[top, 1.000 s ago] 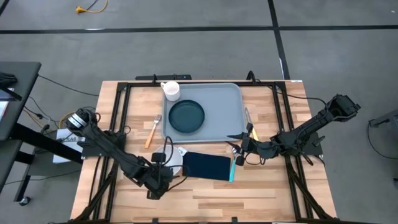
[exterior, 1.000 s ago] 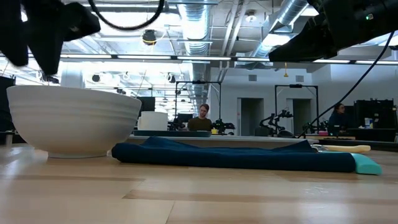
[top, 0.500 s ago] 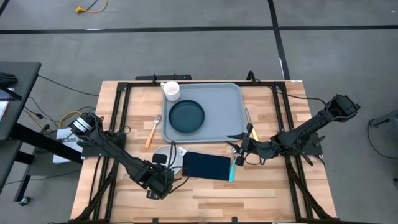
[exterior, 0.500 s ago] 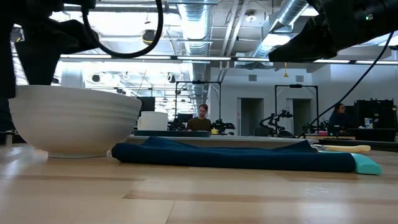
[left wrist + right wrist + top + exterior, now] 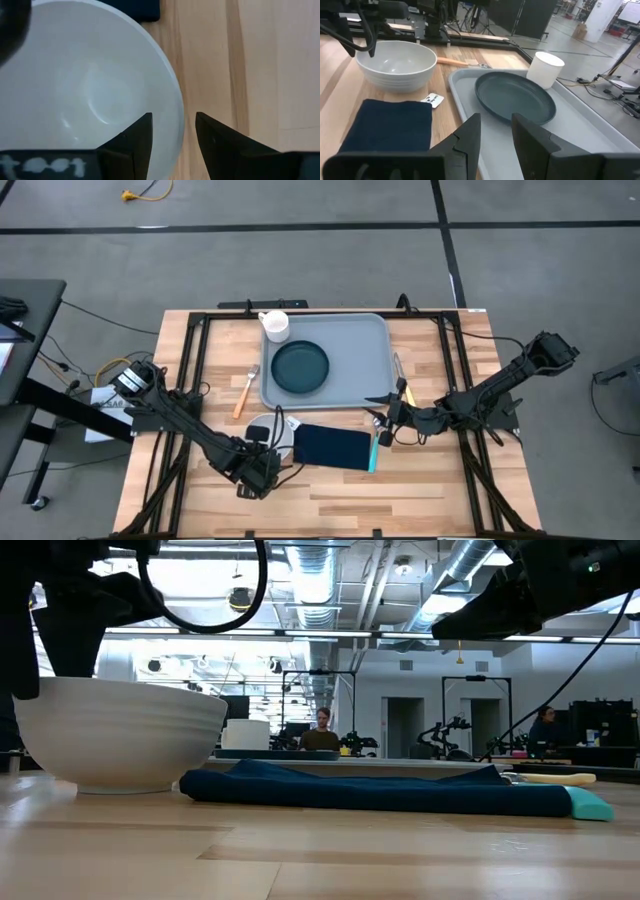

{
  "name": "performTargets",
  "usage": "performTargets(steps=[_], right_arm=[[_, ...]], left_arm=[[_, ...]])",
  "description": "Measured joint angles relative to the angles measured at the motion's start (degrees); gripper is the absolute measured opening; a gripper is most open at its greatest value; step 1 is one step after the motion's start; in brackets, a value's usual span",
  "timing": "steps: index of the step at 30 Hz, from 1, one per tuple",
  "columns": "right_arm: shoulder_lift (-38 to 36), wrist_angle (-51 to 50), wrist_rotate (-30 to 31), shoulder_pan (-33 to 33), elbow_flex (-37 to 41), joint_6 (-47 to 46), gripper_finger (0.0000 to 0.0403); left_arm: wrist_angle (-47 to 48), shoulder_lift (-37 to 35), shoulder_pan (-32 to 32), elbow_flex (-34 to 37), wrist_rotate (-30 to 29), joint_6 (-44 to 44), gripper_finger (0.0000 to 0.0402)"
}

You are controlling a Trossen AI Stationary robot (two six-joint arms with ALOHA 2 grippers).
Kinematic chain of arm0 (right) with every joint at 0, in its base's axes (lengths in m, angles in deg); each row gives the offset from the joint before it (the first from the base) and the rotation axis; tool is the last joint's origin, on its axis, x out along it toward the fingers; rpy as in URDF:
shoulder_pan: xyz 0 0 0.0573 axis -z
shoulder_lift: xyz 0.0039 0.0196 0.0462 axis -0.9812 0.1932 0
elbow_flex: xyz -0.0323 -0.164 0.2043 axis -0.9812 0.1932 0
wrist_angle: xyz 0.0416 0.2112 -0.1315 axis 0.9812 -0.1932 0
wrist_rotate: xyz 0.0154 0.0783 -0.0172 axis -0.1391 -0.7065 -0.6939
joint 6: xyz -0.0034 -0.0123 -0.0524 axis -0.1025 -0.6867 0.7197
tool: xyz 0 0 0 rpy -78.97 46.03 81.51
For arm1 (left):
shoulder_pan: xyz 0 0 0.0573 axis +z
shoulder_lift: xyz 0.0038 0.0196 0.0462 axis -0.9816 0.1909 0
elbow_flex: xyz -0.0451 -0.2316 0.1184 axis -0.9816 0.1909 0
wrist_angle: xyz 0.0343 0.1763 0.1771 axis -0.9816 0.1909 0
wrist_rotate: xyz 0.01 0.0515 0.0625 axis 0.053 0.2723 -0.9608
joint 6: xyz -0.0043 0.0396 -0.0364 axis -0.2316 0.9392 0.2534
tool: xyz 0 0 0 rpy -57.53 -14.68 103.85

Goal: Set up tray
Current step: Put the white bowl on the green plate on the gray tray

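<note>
Bare wood beside left gripper point(image 5: 172, 131), bowl rim point(image 5: 172, 95)

The tray point(image 5: 350, 360) is grey-blue, the plate point(image 5: 299, 366) dark teal. At its 11 o'clock stands a white cup point(image 5: 275, 326). The ribbed bowl point(image 5: 397, 64) is white, the napkin point(image 5: 333, 446) dark navy.

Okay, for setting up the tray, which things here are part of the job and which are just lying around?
Job:
tray
plate on it
cup on it
bowl, left end effector straddling its rim
napkin
fork

Lying about:
small tag by the bowl
</note>
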Motion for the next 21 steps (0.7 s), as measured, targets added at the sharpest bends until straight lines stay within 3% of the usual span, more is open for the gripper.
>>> performTargets(steps=[5, 14, 21], right_arm=[[0.00, 0.00, 0.00, 0.01, 0.00, 0.01, 0.0102], [0.00, -0.01, 0.00, 0.02, 0.00, 0.00, 0.0102], [0.00, 0.00, 0.00, 0.00, 0.00, 0.00, 0.0102]], left_arm=[[0.04, 0.00, 0.00, 0.00, -0.05, 0.92, 0.0115], [0.09, 0.00, 0.13, 0.00, -0.55, 1.65, 0.0011], [0.07, -0.02, 0.54, 0.00, -1.01, 1.47, 0.0005]])
